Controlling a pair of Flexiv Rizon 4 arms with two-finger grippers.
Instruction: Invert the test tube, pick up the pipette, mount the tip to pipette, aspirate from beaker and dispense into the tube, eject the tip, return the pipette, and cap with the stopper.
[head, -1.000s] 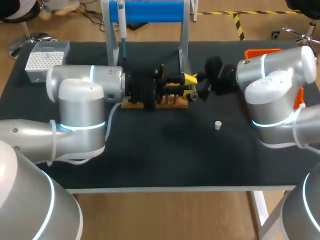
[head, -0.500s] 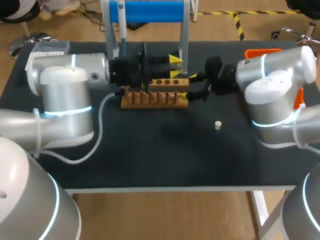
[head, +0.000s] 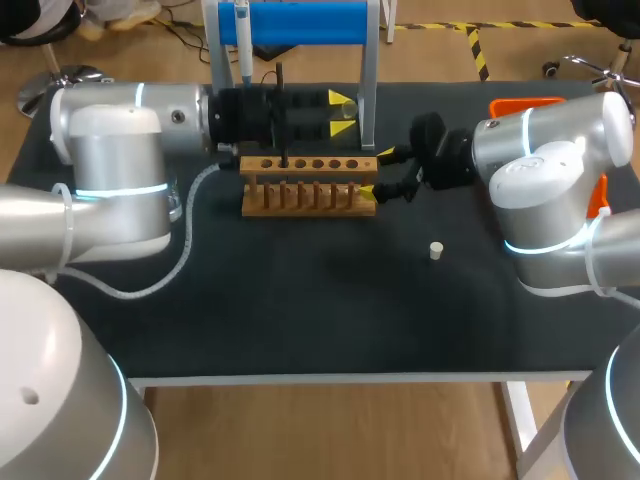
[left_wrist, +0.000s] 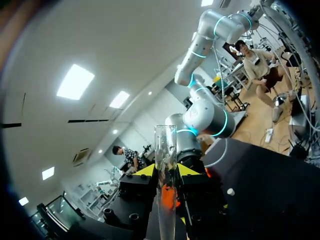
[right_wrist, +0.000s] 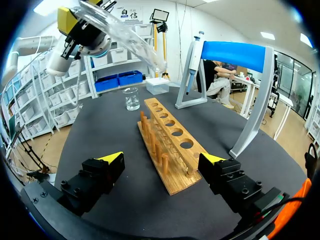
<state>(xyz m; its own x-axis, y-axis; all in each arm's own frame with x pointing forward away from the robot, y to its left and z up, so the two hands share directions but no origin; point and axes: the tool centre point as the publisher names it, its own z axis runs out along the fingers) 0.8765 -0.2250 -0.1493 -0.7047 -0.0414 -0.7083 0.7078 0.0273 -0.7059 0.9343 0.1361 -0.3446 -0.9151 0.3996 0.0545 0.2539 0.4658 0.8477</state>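
My left gripper (head: 345, 111) is shut on a clear glass test tube (left_wrist: 165, 145), held in the air behind the wooden rack (head: 308, 185). In the right wrist view the left gripper (right_wrist: 75, 20) holds the tube (right_wrist: 125, 37) tilted, high above the rack (right_wrist: 170, 140). My right gripper (head: 376, 171) stands open at the rack's right end, one finger on each side of it and neither touching. The pipette (head: 242, 40) hangs on the blue stand (head: 300, 22). A small white stopper (head: 436, 250) lies on the mat right of the rack. The glass beaker (right_wrist: 131, 98) stands past the rack's far end.
A clear tip box (right_wrist: 159, 85) sits behind the beaker, hidden by my left arm in the head view. An orange object (head: 525, 104) shows behind my right arm. The dark mat (head: 320, 310) in front of the rack is open room.
My left arm has drawn back from over the rack toward the back left, carrying the test tube up and away. The right arm has stayed in place.
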